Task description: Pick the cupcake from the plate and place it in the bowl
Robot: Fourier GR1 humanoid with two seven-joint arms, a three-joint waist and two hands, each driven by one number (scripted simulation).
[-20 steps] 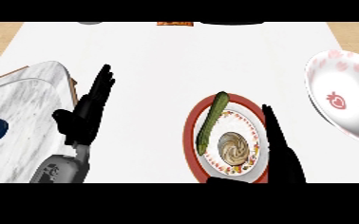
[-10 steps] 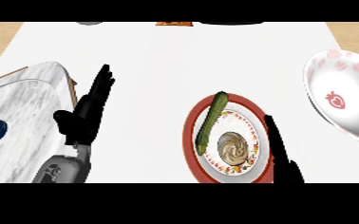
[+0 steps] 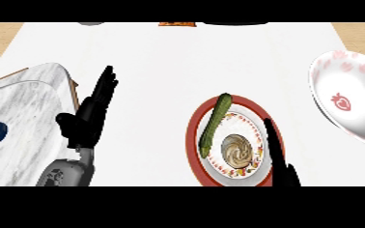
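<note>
nearest to me, at the lower right, i see the right hand [image 3: 279, 162] coming up from the bottom edge, its dark fingers straight and pointing away, lying over the right rim of the plate [image 3: 194, 136]. it is released, holding nothing, and it sits just beside the cupcake [image 3: 236, 150] without curling round it.

at the lower left the left hand [image 3: 89, 115] stands with fingers straight and up, thumb out to the side, resting and released. its grey forearm [image 3: 66, 172] enters from the bottom edge. it shows next to the marble board [image 3: 28, 106], which fills the left side of my view.

the cupcake is on the plate, in the plate's near half, its swirled brownish top facing me. the plate has a red rim and a white, patterned inner ring. a long green cucumber [image 3: 215, 122] lies on the plate's left part, running from beside the cupcake out to the plate's far edge.

farther off and to the right, well apart from the plate, is the bowl [image 3: 341, 99], white with pink marks and a strawberry inside, cut by the right edge of view.

at the far edge of the white counter [image 3: 214, 58] i make out a small orange thing [image 3: 177, 23] and dark shapes i cannot identify.
</note>
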